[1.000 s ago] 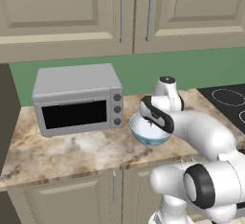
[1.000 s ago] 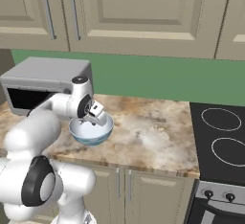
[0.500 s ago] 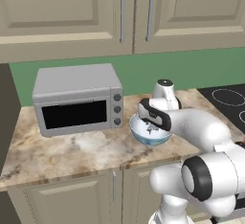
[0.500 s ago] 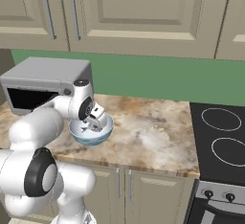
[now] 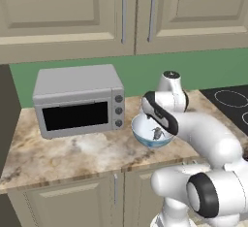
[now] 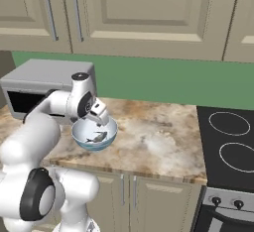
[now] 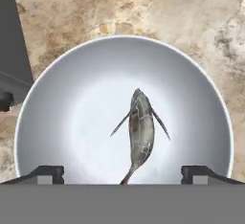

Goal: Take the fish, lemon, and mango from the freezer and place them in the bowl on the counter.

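Fish: the fish (image 7: pixel 141 131) is slim, silvery-grey and streaked, with thin side fins and a narrow tail; it lies loose on the floor of the bowl, also seen from the right base view (image 6: pixel 97 137) and left base view (image 5: pixel 157 133).
Bowl: the bowl (image 7: pixel 62 103) is round, smooth, pale blue-white and glossy inside; it stands on the counter just beside the microwave.
Gripper: the gripper (image 7: pixel 122 173) hangs above the bowl, its two dark fingertips spread wide, one at each side of the fish, holding nothing.
Counter: the counter (image 6: pixel 158 132) is beige-brown marbled stone over cream panelled doors.
Microwave: the microwave (image 5: pixel 77 100) is a boxy grey case with a dark window and round knobs.
Stovetop: the stovetop (image 6: pixel 230 146) is flat black with ring marks.
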You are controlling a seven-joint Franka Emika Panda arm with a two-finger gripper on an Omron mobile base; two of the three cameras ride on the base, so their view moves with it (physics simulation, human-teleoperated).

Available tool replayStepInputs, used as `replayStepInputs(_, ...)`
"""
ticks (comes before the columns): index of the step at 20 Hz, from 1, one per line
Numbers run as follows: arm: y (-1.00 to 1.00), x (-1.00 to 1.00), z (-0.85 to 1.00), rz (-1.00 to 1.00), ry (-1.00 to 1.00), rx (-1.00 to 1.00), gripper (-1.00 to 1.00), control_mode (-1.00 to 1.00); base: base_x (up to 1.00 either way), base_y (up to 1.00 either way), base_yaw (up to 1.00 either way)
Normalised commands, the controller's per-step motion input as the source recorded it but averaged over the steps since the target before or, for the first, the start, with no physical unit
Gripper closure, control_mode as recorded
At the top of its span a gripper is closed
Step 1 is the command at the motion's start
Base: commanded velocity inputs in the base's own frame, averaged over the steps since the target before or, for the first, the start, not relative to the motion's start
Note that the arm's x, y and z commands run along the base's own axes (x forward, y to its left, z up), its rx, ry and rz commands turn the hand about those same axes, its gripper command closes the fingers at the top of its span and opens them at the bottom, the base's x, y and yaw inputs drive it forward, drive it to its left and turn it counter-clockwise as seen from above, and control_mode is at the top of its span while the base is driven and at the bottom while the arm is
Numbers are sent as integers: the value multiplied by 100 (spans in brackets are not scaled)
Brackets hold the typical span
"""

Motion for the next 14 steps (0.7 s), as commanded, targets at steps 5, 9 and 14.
replayStepInputs(5,0,-100,90,0,-37,0,-100,-100,0,0,0)
replayStepInputs(9,-1,-100,76,0,-37,0,-100,-100,0,0,0)
replayStepInputs(14,0,-86,47,0,-35,-1,-100,-100,0,0,0)
